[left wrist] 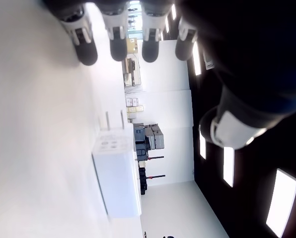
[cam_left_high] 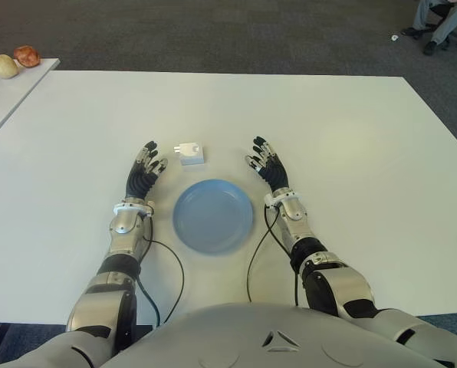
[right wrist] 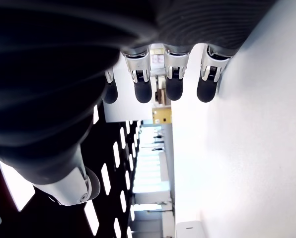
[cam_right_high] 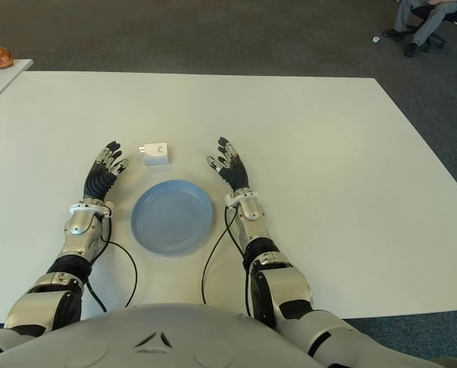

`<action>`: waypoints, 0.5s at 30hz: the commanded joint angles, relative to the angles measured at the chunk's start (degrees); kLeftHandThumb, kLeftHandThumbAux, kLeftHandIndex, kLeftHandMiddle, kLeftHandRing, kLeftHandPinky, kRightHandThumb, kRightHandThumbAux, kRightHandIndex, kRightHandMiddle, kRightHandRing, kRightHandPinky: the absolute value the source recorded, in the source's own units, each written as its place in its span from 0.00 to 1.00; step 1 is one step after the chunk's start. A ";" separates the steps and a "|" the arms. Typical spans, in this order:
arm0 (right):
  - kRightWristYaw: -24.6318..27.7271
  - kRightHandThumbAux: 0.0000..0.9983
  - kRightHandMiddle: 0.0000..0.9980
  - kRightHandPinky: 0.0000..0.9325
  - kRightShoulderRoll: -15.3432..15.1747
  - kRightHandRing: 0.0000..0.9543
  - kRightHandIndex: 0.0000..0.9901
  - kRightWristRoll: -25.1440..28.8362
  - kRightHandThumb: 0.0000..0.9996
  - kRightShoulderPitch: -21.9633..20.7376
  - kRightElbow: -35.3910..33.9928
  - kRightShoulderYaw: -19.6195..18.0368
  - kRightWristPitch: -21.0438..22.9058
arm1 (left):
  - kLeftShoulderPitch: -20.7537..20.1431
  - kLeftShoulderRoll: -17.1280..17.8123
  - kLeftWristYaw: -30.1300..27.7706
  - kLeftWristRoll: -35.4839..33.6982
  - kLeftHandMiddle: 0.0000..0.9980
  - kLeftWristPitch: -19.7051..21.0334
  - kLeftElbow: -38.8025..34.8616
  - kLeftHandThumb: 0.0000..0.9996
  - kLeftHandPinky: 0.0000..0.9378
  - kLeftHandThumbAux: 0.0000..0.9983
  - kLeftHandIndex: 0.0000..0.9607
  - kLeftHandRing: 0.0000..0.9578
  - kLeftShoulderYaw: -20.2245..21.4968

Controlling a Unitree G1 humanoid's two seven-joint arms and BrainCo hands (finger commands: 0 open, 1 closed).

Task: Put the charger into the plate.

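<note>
A small white charger (cam_left_high: 189,153) with two metal prongs lies on the white table (cam_left_high: 343,146), just beyond the far rim of a round blue plate (cam_left_high: 213,215). The plate holds nothing. My left hand (cam_left_high: 147,167) is held palm facing right, left of the plate, fingers spread, with the charger (left wrist: 115,171) a short way past its fingertips (left wrist: 115,47) to the right. My right hand (cam_left_high: 264,162) is on the plate's right side, fingers also extended and holding nothing. The charger (right wrist: 190,229) shows far off in the right wrist view.
A second white table (cam_left_high: 6,100) at the far left carries a few round fruit-like items (cam_left_high: 15,61). A seated person's legs (cam_left_high: 435,19) show on the carpet at the far right. Black cables (cam_left_high: 167,268) trail from both wrists toward my body.
</note>
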 commanded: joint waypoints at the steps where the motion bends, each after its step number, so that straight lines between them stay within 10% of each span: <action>1: -0.25 0.70 0.03 0.00 0.36 0.00 0.00 -0.50 0.03 4.05 3.37 -0.11 1.68 | 4.01 -1.26 -0.12 0.28 0.08 4.11 5.52 0.02 0.07 0.63 0.02 0.06 -0.12; 15: -0.03 0.74 0.04 0.00 0.70 0.00 0.00 -0.83 0.01 3.62 3.83 0.23 0.92 | 6.87 0.00 -0.06 -2.17 0.07 7.12 -4.47 0.04 0.08 0.67 0.03 0.06 1.74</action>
